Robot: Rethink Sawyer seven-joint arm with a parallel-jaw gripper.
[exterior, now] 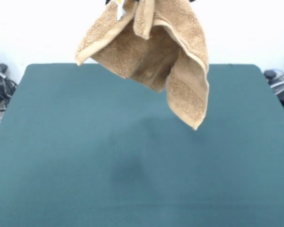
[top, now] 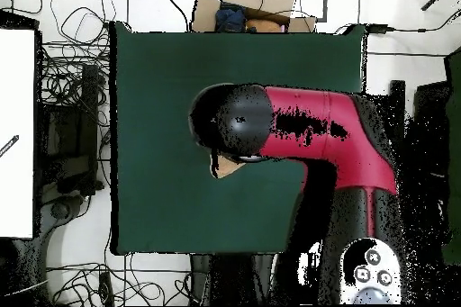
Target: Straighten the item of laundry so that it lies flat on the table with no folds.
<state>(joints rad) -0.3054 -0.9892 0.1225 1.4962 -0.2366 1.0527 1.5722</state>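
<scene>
The claw itself is hidden past the top edge, so I cannot tell its grip, yet the towel (exterior: 151, 52) hangs bunched beneath it, clear of the green surface (exterior: 61, 156), presumably lifted so its folds drop open.

Lighting was bright and even; the towel (exterior: 151, 52) cast a soft, blurred shadow on the table (exterior: 47, 142).
</scene>
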